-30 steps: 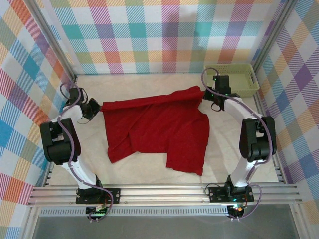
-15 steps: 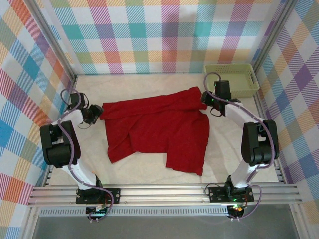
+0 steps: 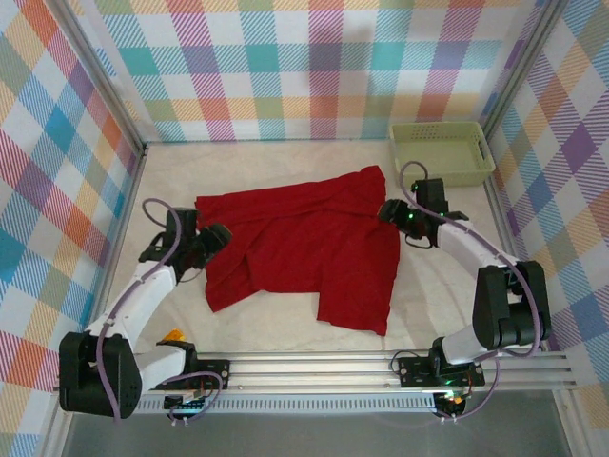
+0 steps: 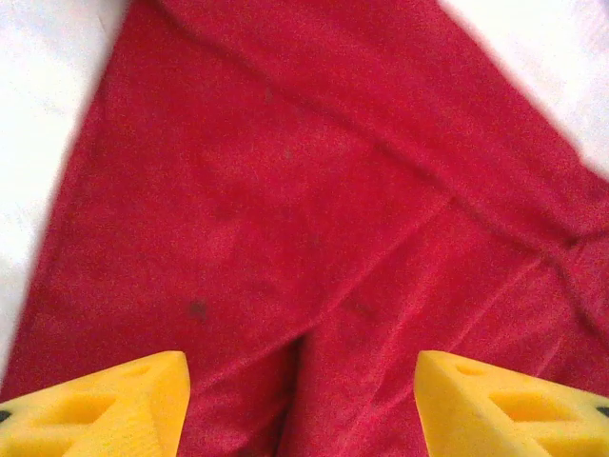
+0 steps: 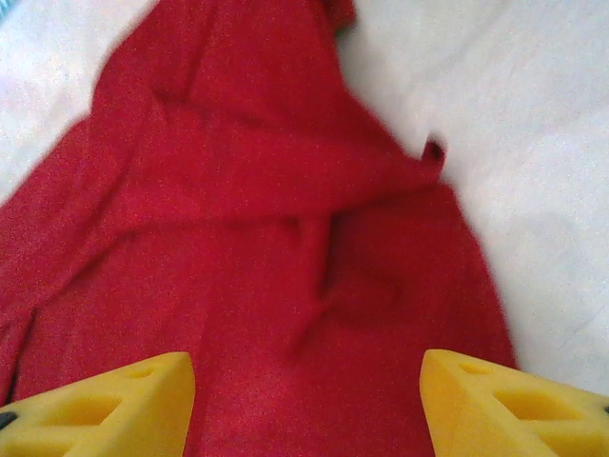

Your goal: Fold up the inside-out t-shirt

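Note:
The deep-red inside-out t-shirt (image 3: 304,243) lies spread and creased on the white table, its upper edge folded over. My left gripper (image 3: 215,236) sits at the shirt's left edge, open, its yellow fingertips (image 4: 114,405) wide apart over wrinkled red cloth (image 4: 304,238) with nothing between them. At the shirt's right edge my right gripper (image 3: 388,209) is open too. Its yellow fingertips (image 5: 504,405) frame the cloth (image 5: 285,267) below, apart from it.
A pale green plastic basket (image 3: 441,150) stands at the back right corner. Plaid walls close in the table on three sides. Bare white tabletop (image 3: 447,286) runs right of the shirt and along the front rail (image 3: 314,367).
Both grippers opened and let go of the shirt's upper edge, which dropped flat. The left arm swung toward the front, the right gripper moved slightly nearer.

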Controlling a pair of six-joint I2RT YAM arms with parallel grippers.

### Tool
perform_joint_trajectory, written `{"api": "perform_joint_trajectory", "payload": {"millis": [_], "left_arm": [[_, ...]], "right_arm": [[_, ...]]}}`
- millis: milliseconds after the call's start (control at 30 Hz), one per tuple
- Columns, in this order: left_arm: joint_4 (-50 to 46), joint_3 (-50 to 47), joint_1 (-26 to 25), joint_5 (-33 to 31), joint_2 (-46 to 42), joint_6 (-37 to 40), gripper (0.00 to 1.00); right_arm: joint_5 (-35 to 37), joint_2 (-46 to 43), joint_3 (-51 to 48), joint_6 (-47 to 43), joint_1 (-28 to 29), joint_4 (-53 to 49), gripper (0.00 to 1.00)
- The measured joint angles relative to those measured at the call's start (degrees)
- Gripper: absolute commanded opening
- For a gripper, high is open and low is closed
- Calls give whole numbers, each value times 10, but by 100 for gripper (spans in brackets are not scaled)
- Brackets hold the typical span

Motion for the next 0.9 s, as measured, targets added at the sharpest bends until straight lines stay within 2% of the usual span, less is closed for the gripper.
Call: {"api": "perform_joint_trajectory", "payload": {"millis": [200, 433, 633, 733, 900], "left_arm": [[4, -59, -25, 3, 44, -23, 59], [13, -80, -19, -14, 70, -36, 58], [-1, -120, 44, -38, 2, -47, 63], [-18, -123, 71, -44, -13, -44, 62], [-39, -104, 78, -46, 3, -25, 62]], "right_arm": [[-33, 51, -7, 23, 34, 0, 61], [19, 94, -9, 55, 24, -30, 60], [64, 77, -23, 70, -13, -40, 60], [73, 77, -23, 68, -24, -44, 60], [89, 69, -19, 44, -24, -66, 64]]}}
